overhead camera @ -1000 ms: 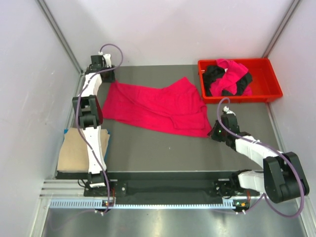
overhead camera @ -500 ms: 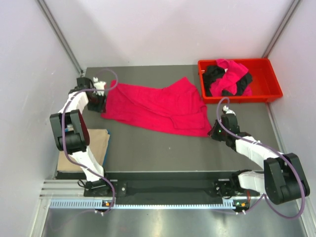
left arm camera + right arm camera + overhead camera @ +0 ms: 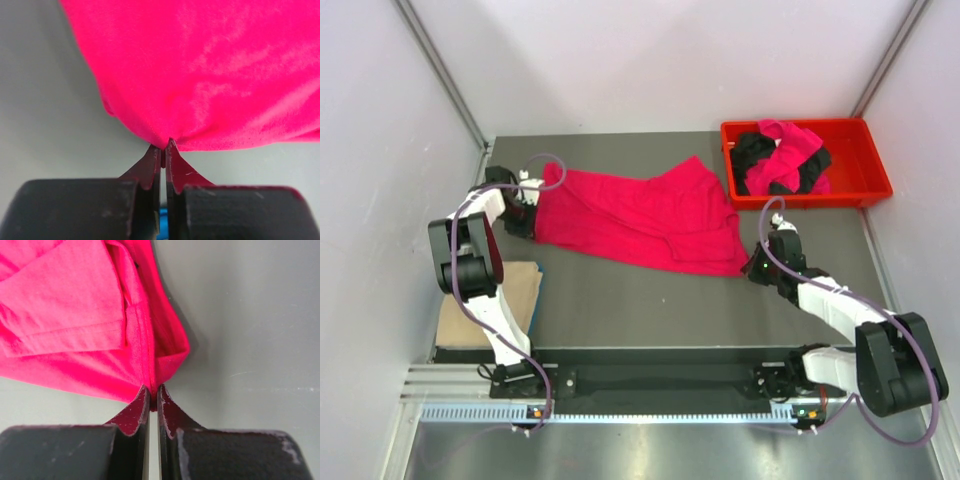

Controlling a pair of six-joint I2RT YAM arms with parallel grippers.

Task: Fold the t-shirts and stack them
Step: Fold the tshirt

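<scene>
A magenta-pink t-shirt (image 3: 635, 215) lies spread and rumpled across the middle of the dark table. My left gripper (image 3: 532, 212) is shut on its left edge; the left wrist view shows the cloth (image 3: 200, 75) pinched between the closed fingertips (image 3: 150, 162). At the shirt's lower right corner my right gripper (image 3: 752, 268) is shut on the hem (image 3: 150, 365), which bunches at its tips. A folded tan-beige t-shirt (image 3: 485, 305) lies at the near left. More pink and black t-shirts (image 3: 780, 160) are heaped in the red tray.
The red plastic tray (image 3: 865, 185) stands at the back right against the wall. Pale walls enclose the table on three sides. The left arm's links (image 3: 470, 260) arch over the tan shirt. A metal rail (image 3: 650, 385) runs along the near edge.
The left arm swung from the back left corner down to the pink shirt's left edge, and its gripper closed on the cloth. The right arm has held still.
</scene>
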